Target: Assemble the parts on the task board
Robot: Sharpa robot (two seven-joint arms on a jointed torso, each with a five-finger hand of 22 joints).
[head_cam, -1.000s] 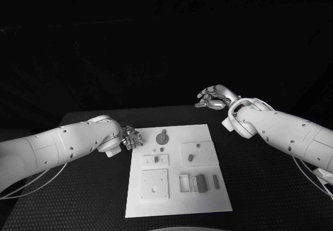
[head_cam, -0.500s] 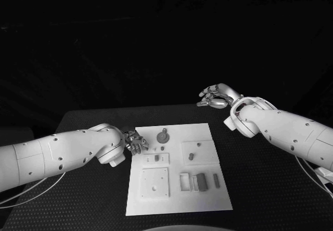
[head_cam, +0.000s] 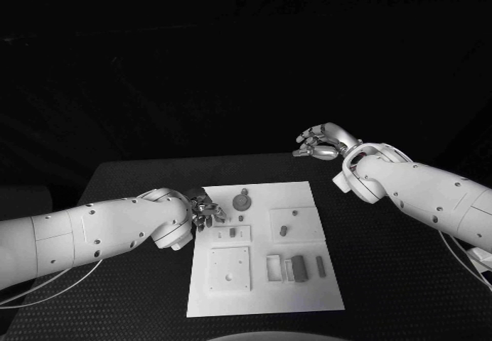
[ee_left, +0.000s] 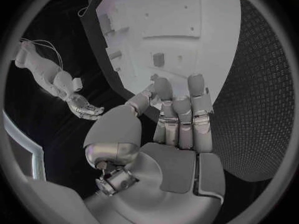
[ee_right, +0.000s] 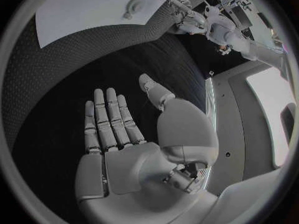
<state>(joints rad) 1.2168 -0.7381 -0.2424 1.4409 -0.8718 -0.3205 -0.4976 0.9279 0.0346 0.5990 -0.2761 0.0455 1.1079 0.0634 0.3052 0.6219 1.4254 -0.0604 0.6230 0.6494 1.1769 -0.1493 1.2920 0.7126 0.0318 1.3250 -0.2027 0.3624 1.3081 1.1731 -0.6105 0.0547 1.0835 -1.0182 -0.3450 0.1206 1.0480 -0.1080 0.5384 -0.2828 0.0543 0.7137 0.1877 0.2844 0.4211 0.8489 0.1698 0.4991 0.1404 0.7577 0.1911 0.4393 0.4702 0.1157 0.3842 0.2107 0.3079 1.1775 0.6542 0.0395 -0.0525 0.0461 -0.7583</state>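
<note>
The white task board (head_cam: 261,302) lies in the middle of the black table. On it are a round grey part with a stem (head_cam: 242,202), a small peg (head_cam: 281,231) on a raised square, a dark block (head_cam: 298,268) beside a slim piece (head_cam: 321,266), and a square plate (head_cam: 229,268). My left hand (head_cam: 205,212) hovers at the board's upper left edge. Its fingers (ee_left: 181,109) are curled nearly closed, over the board (ee_left: 187,15). My right hand (head_cam: 323,141) is raised beyond the board's far right corner, its palm (ee_right: 118,129) flat and bare.
The black textured table (head_cam: 389,270) spreads to both sides of the board. Its far edge runs just behind the right hand. My left forearm (head_cam: 92,238) lies over the table's left part. The right forearm (head_cam: 420,192) crosses the right side.
My left arm has pushed in towards the board, and its hand has slid a little nearer along the board's left edge. The right hand has hardly moved.
</note>
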